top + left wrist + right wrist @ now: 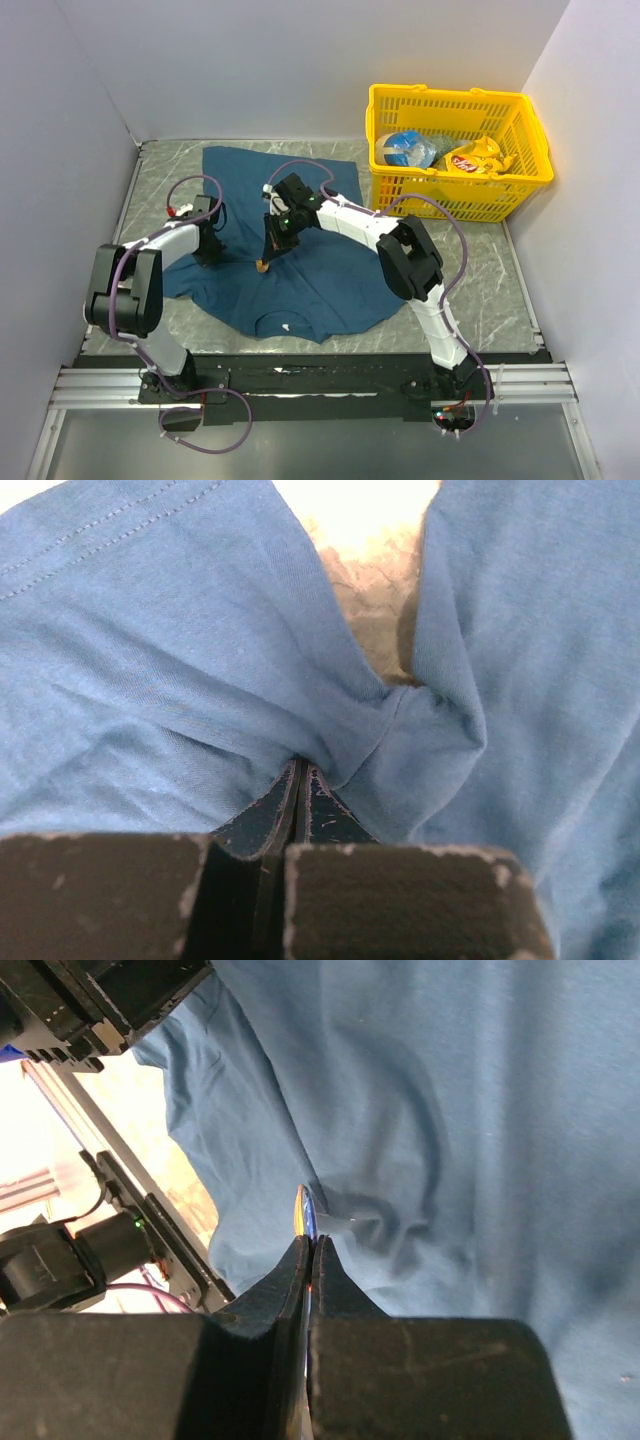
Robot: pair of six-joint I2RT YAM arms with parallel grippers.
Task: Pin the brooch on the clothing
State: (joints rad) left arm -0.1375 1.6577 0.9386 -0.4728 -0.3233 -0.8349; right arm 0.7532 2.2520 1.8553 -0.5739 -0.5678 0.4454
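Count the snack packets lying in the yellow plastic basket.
2: a blue-and-white packet at the left end of the yellow plastic basket, and a yellow crinkled packet to its right. More may lie hidden beneath them.

Dark teal-blue T-shirt (330,280) with small white neck label (287,326), orange-brown brooch (262,266), grey marble-veined bench (500,285), bright yellow lattice basket (450,200), white-and-black arms (350,222), purple cables (200,182)
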